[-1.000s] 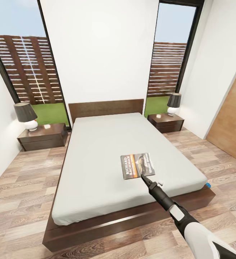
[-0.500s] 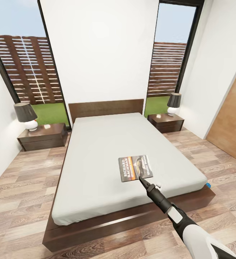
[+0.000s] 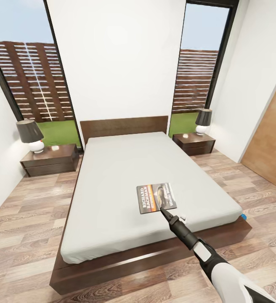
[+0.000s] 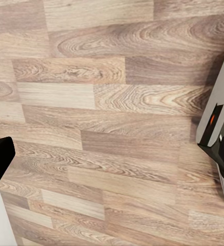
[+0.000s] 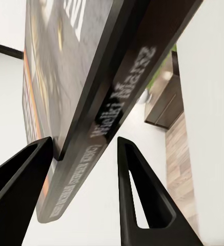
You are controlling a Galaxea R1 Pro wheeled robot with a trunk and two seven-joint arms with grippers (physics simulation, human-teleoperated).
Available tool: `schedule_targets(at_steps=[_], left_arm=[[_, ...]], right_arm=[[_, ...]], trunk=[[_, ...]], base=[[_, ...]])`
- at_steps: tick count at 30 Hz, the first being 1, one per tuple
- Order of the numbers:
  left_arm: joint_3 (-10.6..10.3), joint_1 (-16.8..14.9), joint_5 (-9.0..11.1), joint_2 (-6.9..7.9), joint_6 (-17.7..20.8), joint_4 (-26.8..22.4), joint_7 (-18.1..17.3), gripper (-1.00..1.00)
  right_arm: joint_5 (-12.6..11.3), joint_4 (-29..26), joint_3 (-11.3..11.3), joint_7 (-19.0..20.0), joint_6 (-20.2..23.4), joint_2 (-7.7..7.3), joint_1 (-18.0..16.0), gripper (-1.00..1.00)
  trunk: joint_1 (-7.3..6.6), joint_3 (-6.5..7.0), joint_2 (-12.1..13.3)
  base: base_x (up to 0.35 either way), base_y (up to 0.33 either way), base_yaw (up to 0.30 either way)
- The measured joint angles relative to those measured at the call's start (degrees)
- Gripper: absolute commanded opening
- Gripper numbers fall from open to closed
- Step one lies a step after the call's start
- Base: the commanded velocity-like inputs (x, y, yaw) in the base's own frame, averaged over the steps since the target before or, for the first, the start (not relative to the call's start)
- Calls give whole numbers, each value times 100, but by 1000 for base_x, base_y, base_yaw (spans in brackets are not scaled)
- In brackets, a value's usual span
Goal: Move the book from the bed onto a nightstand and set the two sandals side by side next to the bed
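The book (image 3: 156,198), a thin dark paperback with an orange band, is over the near right part of the bed's pale mattress (image 3: 112,185). My right gripper (image 3: 163,208) reaches in from the lower right and is shut on the book's near edge. In the right wrist view the book's spine (image 5: 99,123) sits between the two dark fingers (image 5: 24,174), tilted. A bit of a blue sandal (image 3: 243,217) peeks out at the bed's near right corner. One nightstand (image 3: 50,159) stands left of the headboard, another nightstand (image 3: 194,143) right of it. My left gripper (image 4: 112,154) hangs open over the wood floor.
Each nightstand carries a lamp, a left lamp (image 3: 30,134) and a right lamp (image 3: 203,120). Tall dark-framed windows flank the white wall behind the headboard. A brown wood wall panel (image 3: 272,147) lines the right side. Plank floor (image 3: 24,227) runs along both sides of the bed.
My right gripper and the book have shifted slightly left over the mattress together. The camera view is the same.
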Motion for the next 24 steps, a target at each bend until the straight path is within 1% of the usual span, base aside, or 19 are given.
schedule_targets(at_steps=[8,15,20,22,24], left_arm=[[0,0,-5,-5,0,6,-4,100],[0,0,-8,-5,0,7,-8,100],[0,0,-12,-18,0,7,-14,100],[0,0,-14,-23,0,6,-17,100],[0,0,-16,-27,0,3,-19,100]], right_arm=[[2,0,-2,-88,-23,33,0,-100],[8,0,-7,-108,-38,52,0,-100],[11,0,-3,-249,-45,77,0,-100],[14,1,5,-329,-47,113,0,-100],[24,2,18,-462,-50,199,0,-100]], trunk=[[0,7,0],[0,56,-1],[0,98,0],[0,110,0],[0,118,0]], base=[[0,0,0],[0,0,0],[0,0,0],[0,0,0],[0,0,0]])
